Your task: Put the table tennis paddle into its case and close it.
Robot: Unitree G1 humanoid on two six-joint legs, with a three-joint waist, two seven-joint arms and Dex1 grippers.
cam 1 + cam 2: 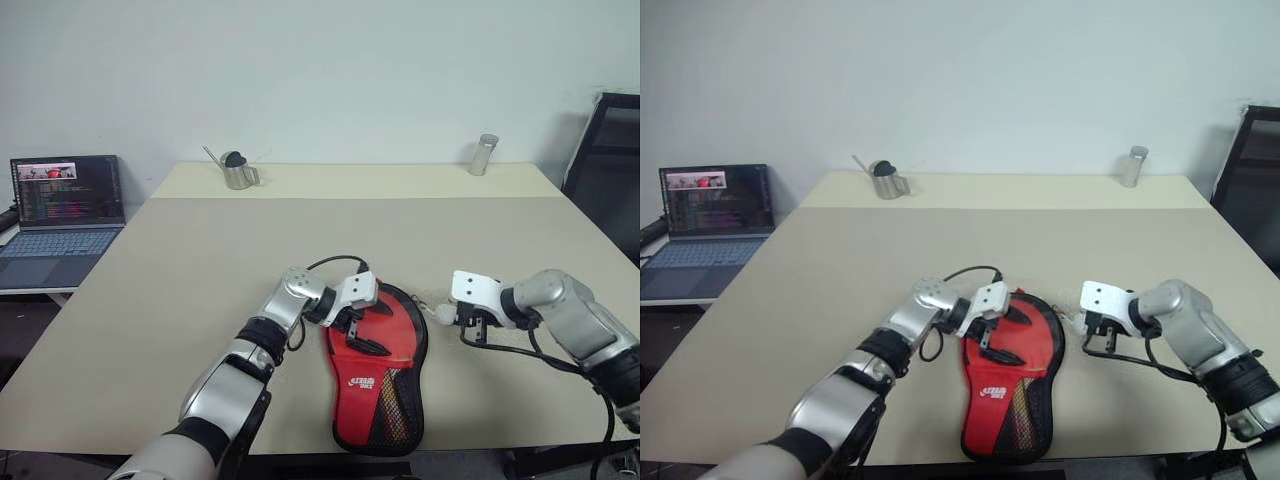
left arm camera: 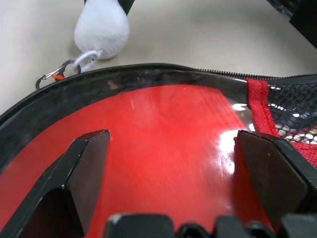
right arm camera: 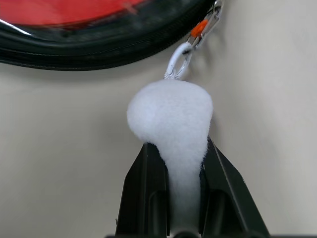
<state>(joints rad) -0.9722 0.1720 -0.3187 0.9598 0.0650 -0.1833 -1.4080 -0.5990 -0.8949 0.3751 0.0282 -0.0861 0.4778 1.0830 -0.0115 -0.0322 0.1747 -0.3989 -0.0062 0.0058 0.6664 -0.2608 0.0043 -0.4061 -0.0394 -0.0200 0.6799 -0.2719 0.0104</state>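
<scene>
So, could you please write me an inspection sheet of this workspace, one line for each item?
Surface: beige table, flat.
Job's things: red paddle-shaped zip case with black mesh lies near the front edge; a white fluffy pom-pom hangs from its zip by a clip; paddle not visible as a separate thing.
Clutter: small metal cup and grey cylinder at the far edge.
Grippers: left gripper open over the case; right gripper shut on the pom-pom.
Cables: black cable by the left wrist.
Surroundings: open laptop, black chair.
</scene>
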